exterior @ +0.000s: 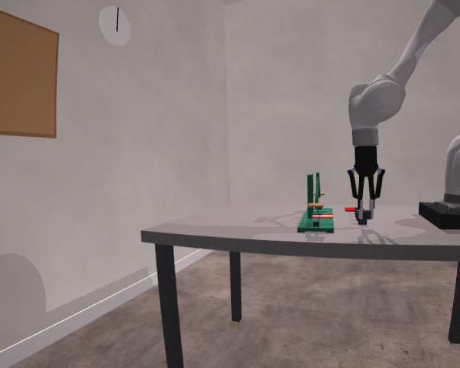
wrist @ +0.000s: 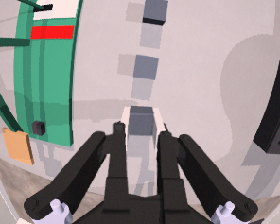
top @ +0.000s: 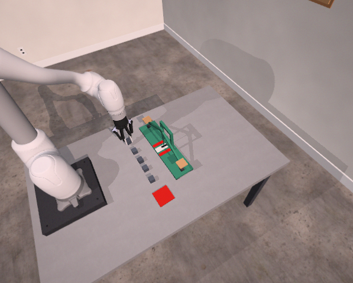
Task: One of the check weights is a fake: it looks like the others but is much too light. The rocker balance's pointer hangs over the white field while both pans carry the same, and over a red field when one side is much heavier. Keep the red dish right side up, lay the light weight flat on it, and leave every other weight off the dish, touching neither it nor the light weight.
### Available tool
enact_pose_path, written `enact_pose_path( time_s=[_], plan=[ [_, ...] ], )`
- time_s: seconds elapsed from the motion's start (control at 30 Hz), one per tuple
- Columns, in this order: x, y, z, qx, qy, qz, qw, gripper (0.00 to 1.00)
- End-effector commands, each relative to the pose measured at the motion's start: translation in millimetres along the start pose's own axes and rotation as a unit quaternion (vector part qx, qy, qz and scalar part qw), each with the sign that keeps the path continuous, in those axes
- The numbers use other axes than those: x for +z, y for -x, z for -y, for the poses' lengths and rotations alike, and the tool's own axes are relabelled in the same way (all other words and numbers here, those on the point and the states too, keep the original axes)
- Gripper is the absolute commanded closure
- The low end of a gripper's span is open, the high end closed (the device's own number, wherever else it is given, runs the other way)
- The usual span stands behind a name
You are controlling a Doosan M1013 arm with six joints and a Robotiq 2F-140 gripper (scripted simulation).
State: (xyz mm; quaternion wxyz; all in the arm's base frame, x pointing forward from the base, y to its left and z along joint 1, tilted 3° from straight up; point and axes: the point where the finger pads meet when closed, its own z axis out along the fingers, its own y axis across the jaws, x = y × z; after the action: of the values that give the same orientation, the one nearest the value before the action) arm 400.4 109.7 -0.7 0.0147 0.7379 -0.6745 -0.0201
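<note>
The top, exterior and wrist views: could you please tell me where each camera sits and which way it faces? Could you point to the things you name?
Top: high above the table (top: 231, 145) (exterior: 261, 237), looking obliquely down; arm, base and end effector (top: 126, 140) (exterior: 366, 209) (wrist: 140, 116) show.
Exterior: beyond a table edge, near table height, looking across it; the forearm, wrist, end effector and part of the base show.
Wrist: on the arm's end, looking down past the fingers; only the end effector's fingers and linkages show surely.
Top and exterior share the red dish (top: 163, 196) (exterior: 352, 209).
</note>
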Motion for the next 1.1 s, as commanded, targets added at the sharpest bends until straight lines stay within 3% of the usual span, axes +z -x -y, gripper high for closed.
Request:
enact_pose_path(
  time_s=[0.0,0.2,0.83,1.07],
  plan=[
    [-18,0,0,0.000,0.000,0.000,1.000,0.76],
    [-37,0,0,0.000,0.000,0.000,1.000,0.76],
    [-39,0,0,0.009,0.000,0.000,1.000,0.76],
    [-45,4,1,0.054,0.000,0.000,0.999,0.76]
  ],
)
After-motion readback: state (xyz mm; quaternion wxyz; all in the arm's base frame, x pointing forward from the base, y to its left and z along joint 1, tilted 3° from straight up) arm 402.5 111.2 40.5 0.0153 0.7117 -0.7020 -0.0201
